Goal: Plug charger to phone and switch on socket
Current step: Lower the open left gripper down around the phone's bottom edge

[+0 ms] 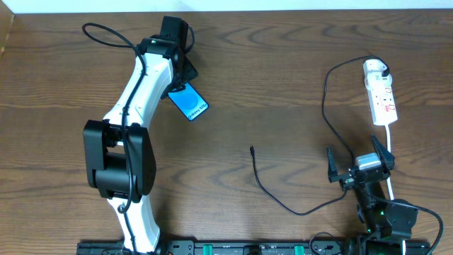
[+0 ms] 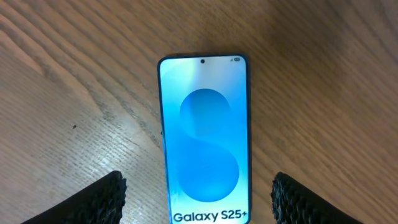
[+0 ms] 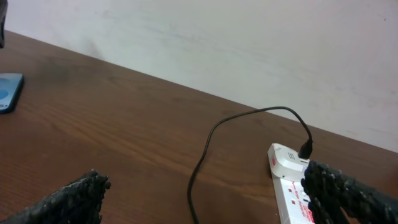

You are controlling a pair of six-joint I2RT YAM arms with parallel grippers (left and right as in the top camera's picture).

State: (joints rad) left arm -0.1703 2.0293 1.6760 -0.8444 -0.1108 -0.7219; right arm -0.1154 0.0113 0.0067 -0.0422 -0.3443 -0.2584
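The phone (image 1: 189,104) lies flat on the table at the back left, its blue screen up; the left wrist view shows it (image 2: 204,155) with "Galaxy S25+" text. My left gripper (image 2: 199,202) is open, its fingers on either side of the phone's lower end and apart from it. The charger is a thin black cable (image 1: 263,185) whose free tip (image 1: 252,149) lies mid-table; its far end runs up to the socket (image 1: 381,93), a white power strip at the right. My right gripper (image 1: 359,164) is open and empty, near the socket (image 3: 292,186).
The socket's white cord (image 1: 390,152) runs down past my right gripper toward the front edge. The black cable loops (image 3: 205,149) on the wood left of the socket. A pale wall (image 3: 249,50) stands behind the table.
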